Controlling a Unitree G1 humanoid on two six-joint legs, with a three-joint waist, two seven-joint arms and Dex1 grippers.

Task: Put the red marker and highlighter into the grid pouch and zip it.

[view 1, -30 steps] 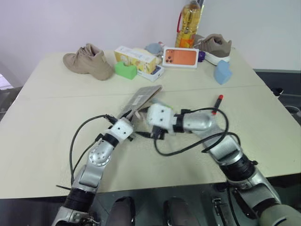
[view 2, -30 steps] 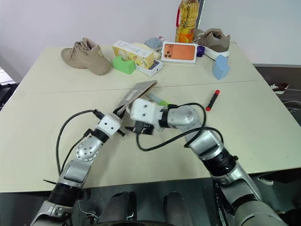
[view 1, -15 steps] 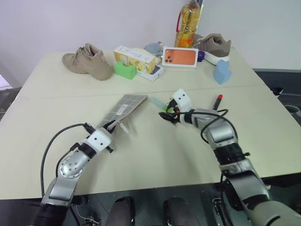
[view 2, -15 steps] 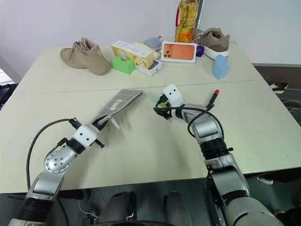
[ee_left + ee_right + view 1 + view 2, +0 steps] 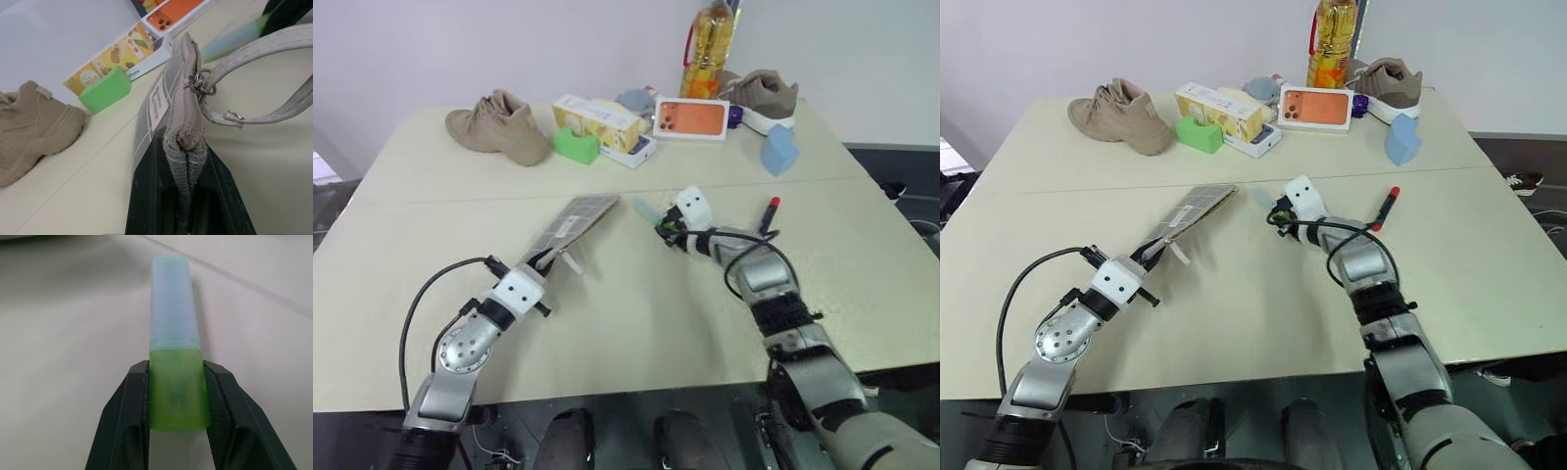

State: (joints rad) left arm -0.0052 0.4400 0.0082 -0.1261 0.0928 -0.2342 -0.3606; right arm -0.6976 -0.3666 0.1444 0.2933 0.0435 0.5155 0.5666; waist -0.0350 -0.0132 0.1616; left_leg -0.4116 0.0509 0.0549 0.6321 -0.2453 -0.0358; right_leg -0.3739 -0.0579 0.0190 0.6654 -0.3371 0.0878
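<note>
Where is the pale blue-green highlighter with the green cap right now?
The highlighter lies mid-table, its green cap clamped between the right gripper's fingers, between the grey grid pouch and the red marker.

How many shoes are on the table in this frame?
2. One tan shoe sits at the far left of the table, beside the green block. The other shoe is at the far right, next to the oil bottle, partly hidden behind the orange phone box.

No text or label can be read anywhere.
</note>
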